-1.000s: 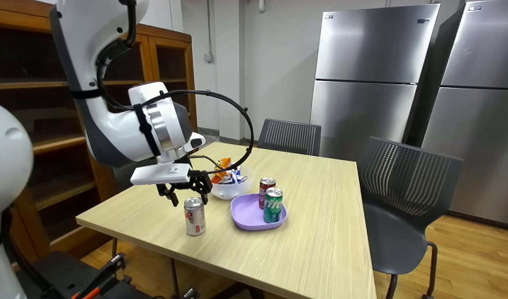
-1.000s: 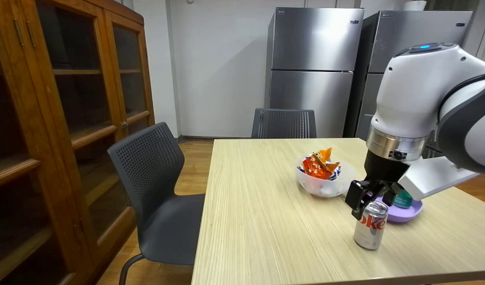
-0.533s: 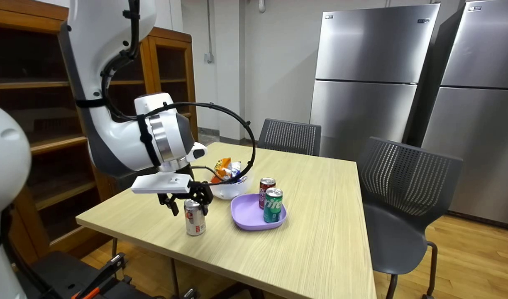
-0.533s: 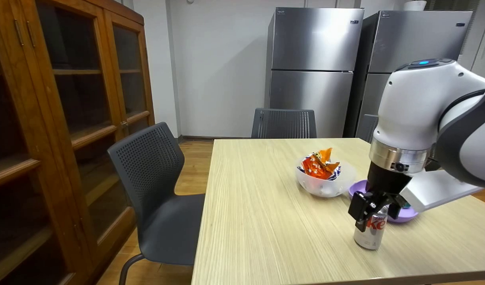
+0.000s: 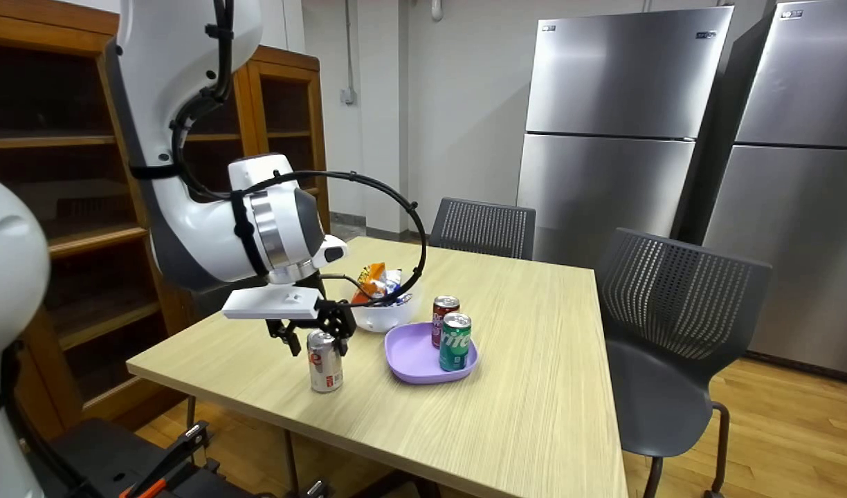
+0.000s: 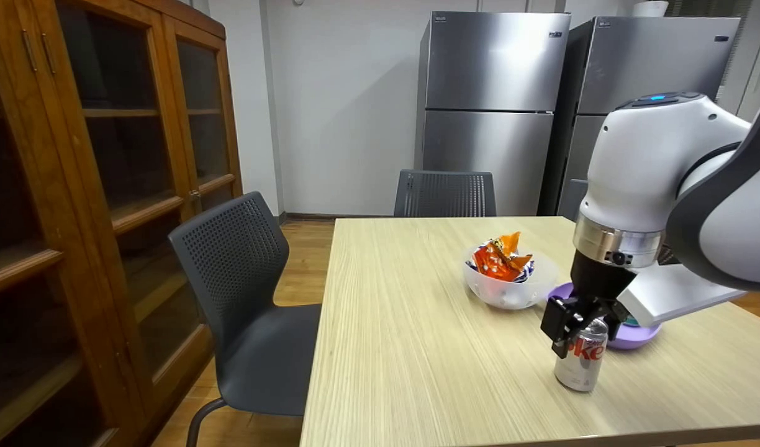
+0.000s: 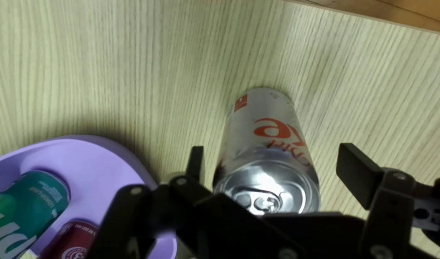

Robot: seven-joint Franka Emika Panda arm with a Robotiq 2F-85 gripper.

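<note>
The silver can (image 5: 325,370) stood upright on the table (image 5: 534,387), close to its near edge in an exterior view and just left of the tray (image 5: 410,356). The gripper (image 7: 275,167) hung over it with its fingers (image 7: 358,176) spread wide, one to each side, and held nothing. In the wrist view, strips of table showed between can and fingers: a thin one on the tray side, a broader one on the side away from the tray. The tips seemed to reach only the can's upper part.

By my reading, the step in hand was setting the fingers about the silver can, with no grip taken. The next move called for evening out the two gaps, perhaps with a little more depth, and then drawing the fingers together squarely; an off-centre squeeze could push the can aside or tip it.

On the purple tray, the green can (image 5: 455,346) stood upright toward the right, and the red can (image 5: 438,319) just behind it on the far side; whether those two touched could not be told. Farther back, beyond the silver can, was the bowl (image 6: 507,298), filled with orange and blue packets (image 6: 501,261). A chair (image 5: 672,387) stood at the table's right side, and the fridges (image 5: 603,187) rose at the far end of the room.
</note>
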